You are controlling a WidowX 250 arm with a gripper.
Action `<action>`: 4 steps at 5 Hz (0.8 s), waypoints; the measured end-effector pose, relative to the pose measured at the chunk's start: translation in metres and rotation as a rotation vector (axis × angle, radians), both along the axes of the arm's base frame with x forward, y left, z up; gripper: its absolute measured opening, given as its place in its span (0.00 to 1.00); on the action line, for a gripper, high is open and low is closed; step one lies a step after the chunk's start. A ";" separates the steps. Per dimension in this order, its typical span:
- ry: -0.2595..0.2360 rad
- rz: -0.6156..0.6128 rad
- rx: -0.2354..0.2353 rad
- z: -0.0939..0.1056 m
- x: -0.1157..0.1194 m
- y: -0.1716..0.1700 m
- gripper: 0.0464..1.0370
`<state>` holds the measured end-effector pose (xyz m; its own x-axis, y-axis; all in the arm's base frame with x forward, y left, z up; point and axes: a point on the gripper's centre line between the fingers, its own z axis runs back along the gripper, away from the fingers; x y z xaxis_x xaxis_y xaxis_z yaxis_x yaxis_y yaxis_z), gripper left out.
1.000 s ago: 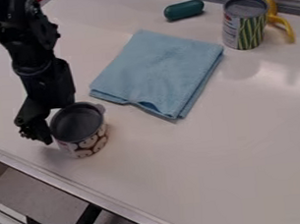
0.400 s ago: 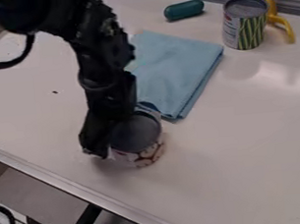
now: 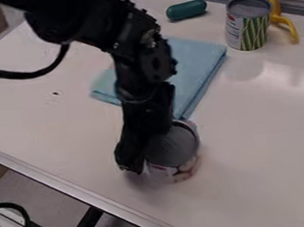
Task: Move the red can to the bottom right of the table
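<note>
The pincer (image 3: 139, 154) hangs over the near side of the folded light-blue cloth (image 3: 200, 63), down at the left side of a cylindrical metal can with a grey top and a label of red, white and round pale shapes (image 3: 173, 148). Whether the pincer grips this can or only sits against its side, I cannot tell. The can is upright, just beyond the cloth's nearest corner, on the side toward the camera. The black robot arm (image 3: 143, 61) comes in from the upper left and hides the middle of the cloth.

Beyond the cloth's far edge lies a dark teal, capsule-shaped object (image 3: 186, 10) on its side. Near the cloth's upper right corner stands an upright metal can with a green-and-yellow striped label (image 3: 249, 27), and a curved yellow object (image 3: 283, 20) is just to the right of that can, well apart from the cloth. All these things are on the smooth white tabletop (image 3: 265, 150). A looping black cable (image 3: 24, 74) shows left of the cloth, and a small dark speck (image 3: 55, 93) marks the tabletop on that same side.
</note>
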<state>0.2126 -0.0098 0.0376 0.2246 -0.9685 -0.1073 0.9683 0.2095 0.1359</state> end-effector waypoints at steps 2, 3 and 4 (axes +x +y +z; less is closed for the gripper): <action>0.008 0.042 -0.013 0.001 0.001 -0.014 0.96; -0.030 0.098 0.004 0.008 0.005 0.003 0.96; -0.066 0.184 0.037 0.014 0.014 0.030 0.96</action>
<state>0.2268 0.0204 0.0519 0.4049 -0.9063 -0.1210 0.9030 0.3756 0.2088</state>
